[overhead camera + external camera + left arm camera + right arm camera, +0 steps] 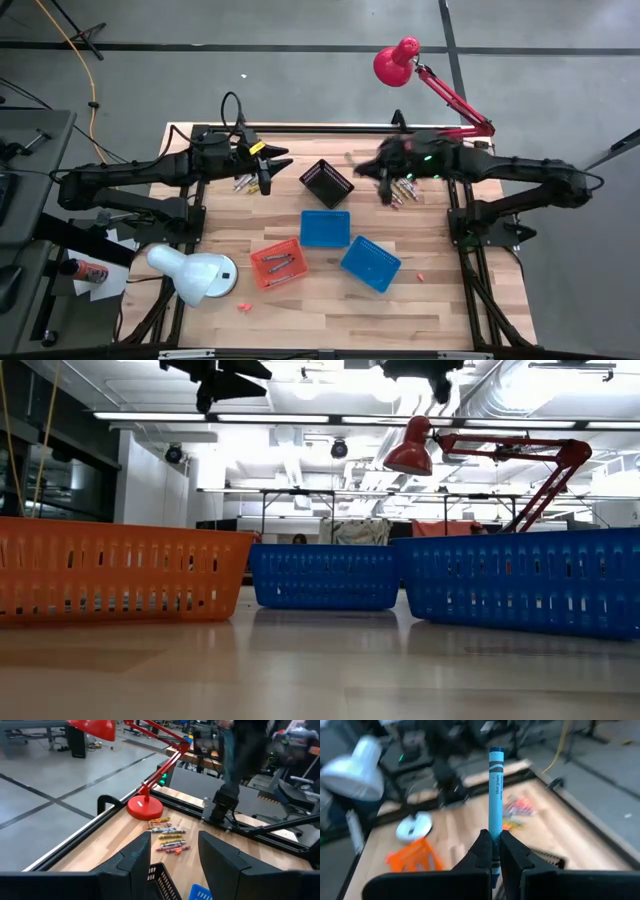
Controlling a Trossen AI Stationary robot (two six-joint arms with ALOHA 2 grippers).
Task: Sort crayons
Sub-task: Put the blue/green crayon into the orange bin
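The right gripper (493, 851) is closed on a blue-green crayon (495, 795), which stands upright between its fingers, and it hangs above the table near the black basket (326, 181). The left gripper (174, 854) is open and holds nothing; it waits on the other side of the black basket. One loose group of crayons (403, 189) lies on the wood just beside the right gripper, and a second group (245, 182) lies under the left gripper. In front of the black basket stand a blue basket (325, 228), another blue basket (370, 263) turned at an angle, and an orange basket (277, 263) with some crayons inside. A white lamp (190, 273) stands at the front left corner and a red lamp (398, 60) reaches over the back edge. Two small pink pieces lie apart on the wooden table (440, 295). Around the table is a grey floor with cables, and the low view shows a bright workshop ceiling.
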